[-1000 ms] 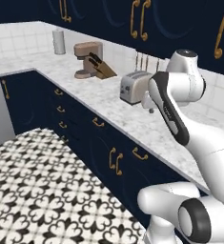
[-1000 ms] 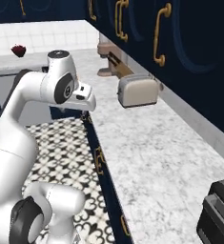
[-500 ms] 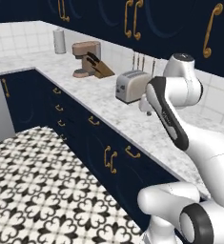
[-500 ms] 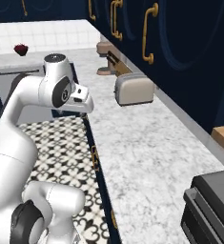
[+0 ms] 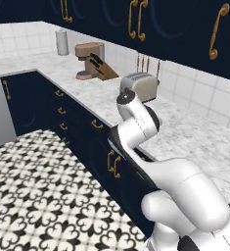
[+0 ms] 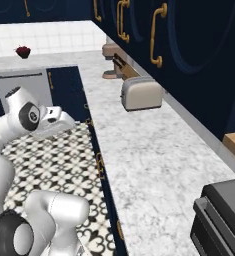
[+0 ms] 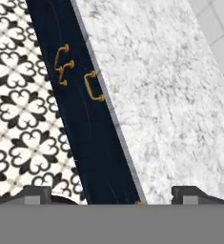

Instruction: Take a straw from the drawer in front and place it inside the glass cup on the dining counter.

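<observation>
Patterned floor tile [image 7: 18, 138] lies at the left of the hand view, then the navy cabinet front [image 7: 89, 143] with its brass handle [image 7: 92, 86] ahead of the wide-spread gripper [image 7: 111, 193], marble worktop [image 7: 166, 95] at right; straw and cup are unseen, the drawer apparently shut.

The hand looked down on a marble worktop [image 7: 166, 95] beside a navy cabinet front [image 7: 85, 119] with brass handles [image 7: 92, 86], patterned floor tiles [image 7: 18, 119] on the far side, and the gripper [image 7: 111, 195] with fingertips [image 7: 37, 193] set wide apart.
</observation>
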Available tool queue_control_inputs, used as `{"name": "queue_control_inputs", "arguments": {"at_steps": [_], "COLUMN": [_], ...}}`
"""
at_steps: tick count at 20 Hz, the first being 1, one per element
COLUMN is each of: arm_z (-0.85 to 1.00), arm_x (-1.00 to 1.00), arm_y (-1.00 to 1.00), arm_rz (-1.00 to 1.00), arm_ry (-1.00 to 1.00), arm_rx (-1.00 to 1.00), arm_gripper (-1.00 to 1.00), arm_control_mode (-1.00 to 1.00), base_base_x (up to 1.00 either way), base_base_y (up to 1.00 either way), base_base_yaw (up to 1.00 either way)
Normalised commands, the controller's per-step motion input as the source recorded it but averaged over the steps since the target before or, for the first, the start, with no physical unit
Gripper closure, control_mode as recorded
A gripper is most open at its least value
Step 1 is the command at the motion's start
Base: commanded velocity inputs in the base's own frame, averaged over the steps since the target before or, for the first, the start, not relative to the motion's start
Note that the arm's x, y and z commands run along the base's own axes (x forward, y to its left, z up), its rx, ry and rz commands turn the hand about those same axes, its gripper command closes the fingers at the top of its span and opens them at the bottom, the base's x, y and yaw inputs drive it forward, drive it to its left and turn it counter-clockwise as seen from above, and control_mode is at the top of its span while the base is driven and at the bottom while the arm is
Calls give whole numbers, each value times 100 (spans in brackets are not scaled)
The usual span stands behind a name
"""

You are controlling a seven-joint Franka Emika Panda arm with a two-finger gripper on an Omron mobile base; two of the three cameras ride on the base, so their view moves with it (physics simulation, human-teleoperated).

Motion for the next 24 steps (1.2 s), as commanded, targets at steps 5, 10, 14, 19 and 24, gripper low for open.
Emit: {"name": "queue_control_inputs", "arguments": {"at_steps": [5,10,14,19,24], "arm_z": [-100,-100,-96,-67,-46], "arm_x": [52,62,68,61,64], "arm_y": [39,0,0,-3,-1], "arm_rz": [0,-1,0,0,0], "arm_ry": [0,0,0,0,-2], "arm_rx": [-45,-39,-31,-23,-20], "arm_gripper": [-100,-100,-100,-100,-100], "arm_control_mode": [-100,-100,-100,-100,-100], "base_base_x": [0,0,0,0,0], "base_base_y": [0,0,0,0,0], "base_base_yaw": [0,0,0,0,0]}}
